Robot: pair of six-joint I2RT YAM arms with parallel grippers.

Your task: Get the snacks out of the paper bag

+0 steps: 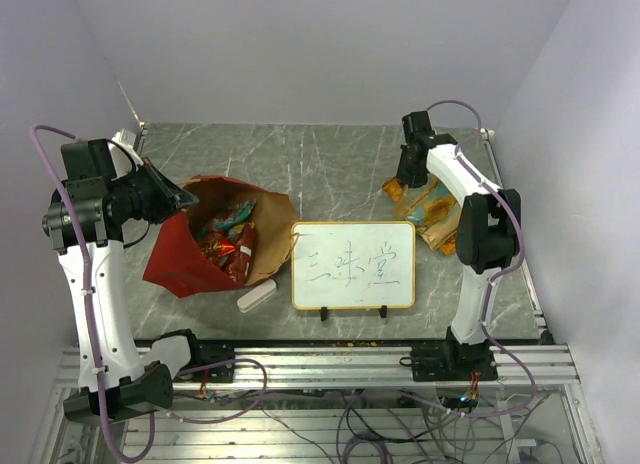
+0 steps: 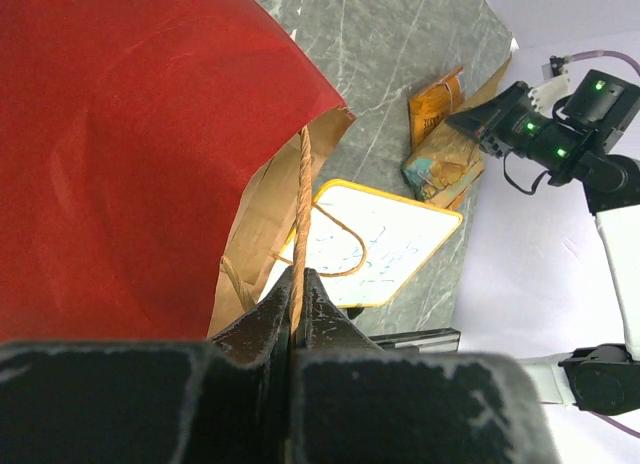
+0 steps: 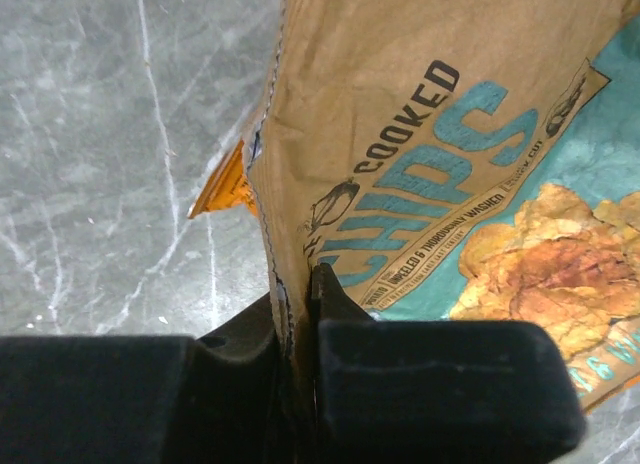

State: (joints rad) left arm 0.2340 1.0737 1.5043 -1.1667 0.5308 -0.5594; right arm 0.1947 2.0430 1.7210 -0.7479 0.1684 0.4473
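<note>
- Pinching the thin twine handle [image 2: 303, 184] with the left gripper [image 2: 300, 284], jaws clenched on the cord, lifting the mouth of the paper bag [image 1: 172, 259] open at the left of the table [image 1: 330, 154].
- Gripping the top seam of a kraft-and-teal chips bag [image 3: 450, 134] with the right gripper [image 3: 300, 289], jaws just starting to open on the edge, out on the far right of the table and well apart from the paper bag.
- Overlapping an orange packet [image 3: 225, 189] with that chips bag, only a corner of the packet peeking out beneath in the right wrist view; counting both as already out of the paper bag.
- Not telling from these views whether the chips bag is fully laid down or only hanging low over the marble.
- Showing a cluster of small packets [image 1: 225, 239] inside the bag's brown interior: red, yellow and teal foil, too jumbled for counting.
- Judging the job as partway through: two snacks outside, several waiting inside, and the chips bag's placing not yet finished, with the grip on it not yet let go.
- Expecting next a full release on the right, then more reaches across into the open mouth, with the handle held up on the left.
- Skirting, on that route, a framed whiteboard [image 1: 352, 264] standing between the two sides and a white eraser block [image 1: 256, 297] lying just beside the bag's mouth, neither belonging to the job.
</note>
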